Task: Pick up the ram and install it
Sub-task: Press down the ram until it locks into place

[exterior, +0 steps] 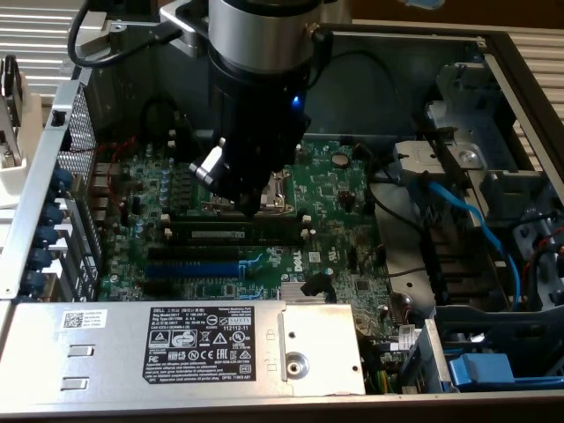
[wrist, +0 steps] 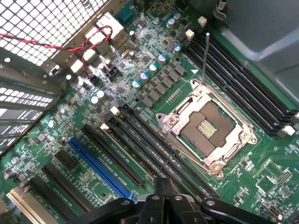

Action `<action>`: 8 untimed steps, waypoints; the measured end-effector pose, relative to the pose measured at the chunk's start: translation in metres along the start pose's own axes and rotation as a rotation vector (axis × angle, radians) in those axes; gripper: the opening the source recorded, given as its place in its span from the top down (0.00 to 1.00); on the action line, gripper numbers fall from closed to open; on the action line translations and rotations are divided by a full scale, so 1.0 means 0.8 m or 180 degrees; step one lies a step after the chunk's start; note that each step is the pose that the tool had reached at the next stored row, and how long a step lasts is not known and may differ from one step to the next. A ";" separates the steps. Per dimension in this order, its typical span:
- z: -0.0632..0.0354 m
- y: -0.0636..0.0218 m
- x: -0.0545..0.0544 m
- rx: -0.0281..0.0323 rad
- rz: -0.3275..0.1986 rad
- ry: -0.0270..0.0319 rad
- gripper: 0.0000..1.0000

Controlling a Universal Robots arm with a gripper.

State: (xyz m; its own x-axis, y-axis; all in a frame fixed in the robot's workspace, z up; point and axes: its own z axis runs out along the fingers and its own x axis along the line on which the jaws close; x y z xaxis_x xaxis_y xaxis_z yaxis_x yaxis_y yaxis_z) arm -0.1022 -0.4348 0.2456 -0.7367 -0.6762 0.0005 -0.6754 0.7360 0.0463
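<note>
Right under the claw (exterior: 256, 207) lies the ram (exterior: 233, 231), a dark green stick resting in a black slot (wrist: 154, 149) beside the silver socket (wrist: 209, 135). Its fingers are pressed together, pinching nothing. Pushing straight down, evenly, should seat it well.

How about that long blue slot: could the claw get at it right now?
Probably yes. The claw hangs shut above the board, and the blue slot lies bare close beside it, with nothing over it.
</note>
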 end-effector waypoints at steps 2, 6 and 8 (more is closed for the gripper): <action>0.000 0.000 0.000 0.0001 0.0082 -0.0003 0.90; 0.000 0.000 0.000 0.0002 0.0247 -0.0008 0.90; 0.000 0.000 0.000 0.0002 0.0326 -0.0011 0.90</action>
State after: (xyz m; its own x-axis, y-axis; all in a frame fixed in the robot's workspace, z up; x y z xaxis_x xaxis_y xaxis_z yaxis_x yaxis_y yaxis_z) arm -0.1021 -0.4348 0.2455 -0.8021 -0.5972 0.0018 -0.5965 0.8013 0.0456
